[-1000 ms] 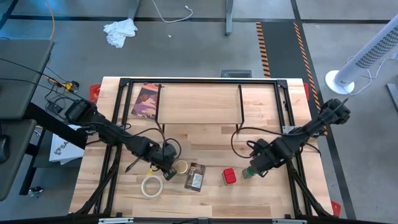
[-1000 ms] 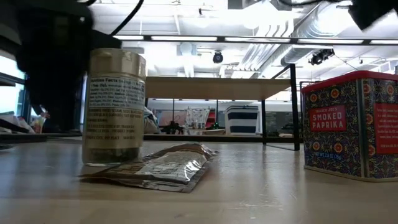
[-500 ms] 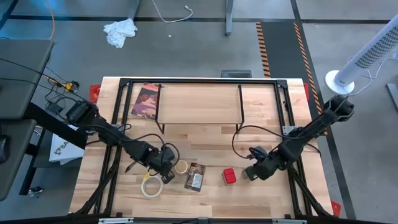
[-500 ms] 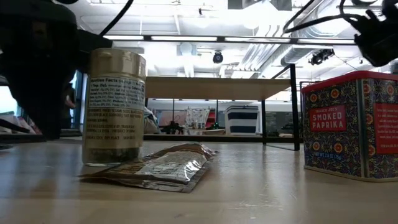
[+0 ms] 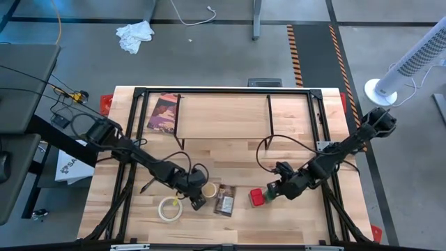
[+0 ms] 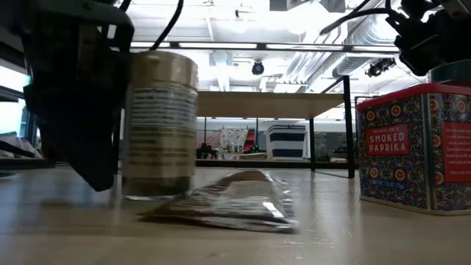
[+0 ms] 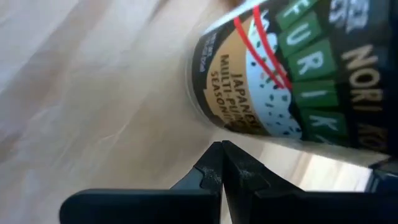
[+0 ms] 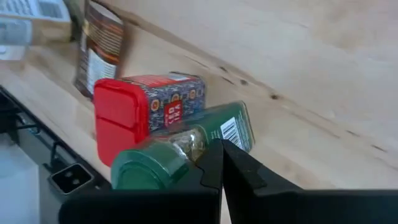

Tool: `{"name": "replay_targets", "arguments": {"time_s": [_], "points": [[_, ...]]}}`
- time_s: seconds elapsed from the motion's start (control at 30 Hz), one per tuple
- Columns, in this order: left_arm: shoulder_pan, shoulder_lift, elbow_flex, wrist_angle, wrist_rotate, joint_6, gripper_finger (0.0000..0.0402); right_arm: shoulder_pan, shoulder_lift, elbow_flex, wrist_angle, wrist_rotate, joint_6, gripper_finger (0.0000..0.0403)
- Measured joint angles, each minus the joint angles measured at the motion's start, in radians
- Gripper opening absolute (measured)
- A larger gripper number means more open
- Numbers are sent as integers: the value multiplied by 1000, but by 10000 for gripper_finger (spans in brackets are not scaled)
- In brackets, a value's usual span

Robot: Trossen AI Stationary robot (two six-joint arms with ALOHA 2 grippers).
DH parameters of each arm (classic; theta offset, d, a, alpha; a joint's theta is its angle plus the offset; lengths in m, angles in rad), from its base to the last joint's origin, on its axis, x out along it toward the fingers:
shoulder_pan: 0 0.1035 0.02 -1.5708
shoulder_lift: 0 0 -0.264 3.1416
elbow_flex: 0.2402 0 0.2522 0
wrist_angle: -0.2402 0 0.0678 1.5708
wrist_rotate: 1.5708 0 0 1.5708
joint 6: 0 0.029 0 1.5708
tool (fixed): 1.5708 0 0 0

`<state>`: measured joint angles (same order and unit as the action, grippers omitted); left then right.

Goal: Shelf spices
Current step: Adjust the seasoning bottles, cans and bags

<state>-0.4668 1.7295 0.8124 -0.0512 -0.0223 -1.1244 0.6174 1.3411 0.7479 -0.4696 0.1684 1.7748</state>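
The tan-lidded jar [image 5: 208,189] stands upright on the table, and the flat packet [image 5: 224,201] lies just to its right. My left gripper [image 5: 196,201] is shut and low at the jar's left side [image 6: 160,125]. The red square tin [image 5: 256,197] stands upright, with the green-lidded jar [image 8: 186,146] right beside it. My right gripper [image 5: 273,192] is shut at the green-lidded jar's right side. The shelf [image 5: 223,115] stands at the table's far middle with nothing on its board. My left gripper has its shut fingertips [image 7: 221,149] at the tan-lidded jar's labelled side wall [image 7: 236,121], low down. It comes slanting down from the table's left. The jar stands upright on the table. My right gripper's shut fingertips [image 8: 221,149] lie against the green-lidded jar's side [image 8: 214,140], just below the lid, slanting down from the table's right. The jar stands on the table against the red tin [image 8: 143,106].
A white tape roll [image 5: 169,209] lies near the front edge, left of the jar. A dark maroon packet [image 5: 164,111] lies at the far left beside the shelf. The table's black frame [image 5: 327,125] runs along its sides.
My left gripper has sunk and gone toward the table's right, and the tan-lidded jar has slid right with the packet shifting ahead of it. My right gripper has sunk, tipped further down and rolled, moving left. The green-lidded jar now stands closer to the red tin.
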Motion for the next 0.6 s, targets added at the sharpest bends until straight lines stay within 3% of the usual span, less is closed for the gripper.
{"name": "replay_targets", "arguments": {"time_s": [0.37,0.6], "points": [[24,8,0,105,-24,13,0,-47,0,1,83,90,-9,0],[28,8,1,204,-17,99,0,-96,-23,2,92,107,-167,0]]}}
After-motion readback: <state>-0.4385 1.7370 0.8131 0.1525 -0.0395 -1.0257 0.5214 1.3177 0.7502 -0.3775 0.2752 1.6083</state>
